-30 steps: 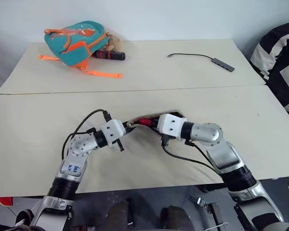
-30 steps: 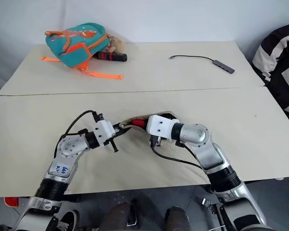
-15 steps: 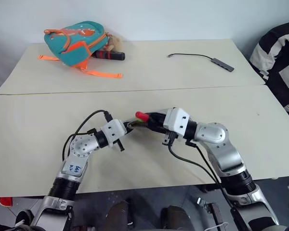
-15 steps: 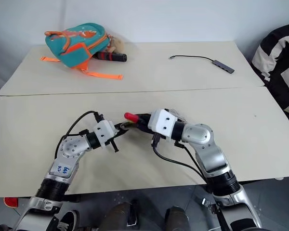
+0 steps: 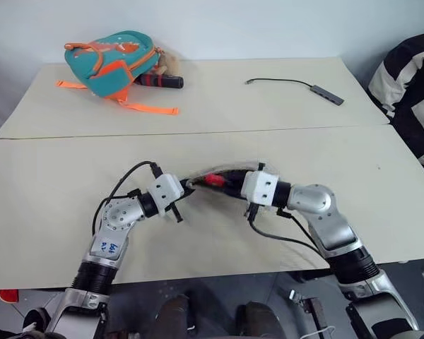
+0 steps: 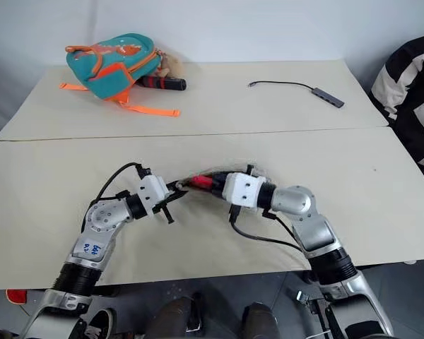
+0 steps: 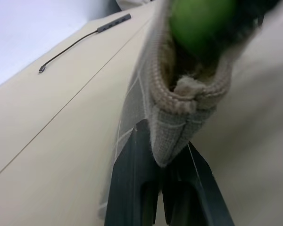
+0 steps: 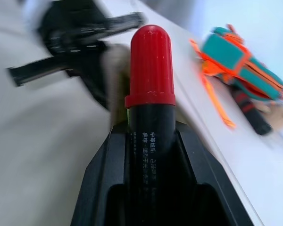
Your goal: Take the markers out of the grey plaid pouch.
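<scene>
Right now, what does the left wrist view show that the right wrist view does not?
Left wrist view alone: a green marker inside the mouth of the grey plaid pouch, and the cable with its adapter farther back.

Right wrist view alone: the right gripper shut on the red marker, and the teal-and-orange backpack behind.

Both: the left gripper shut on the pouch, and the beige table.
</scene>
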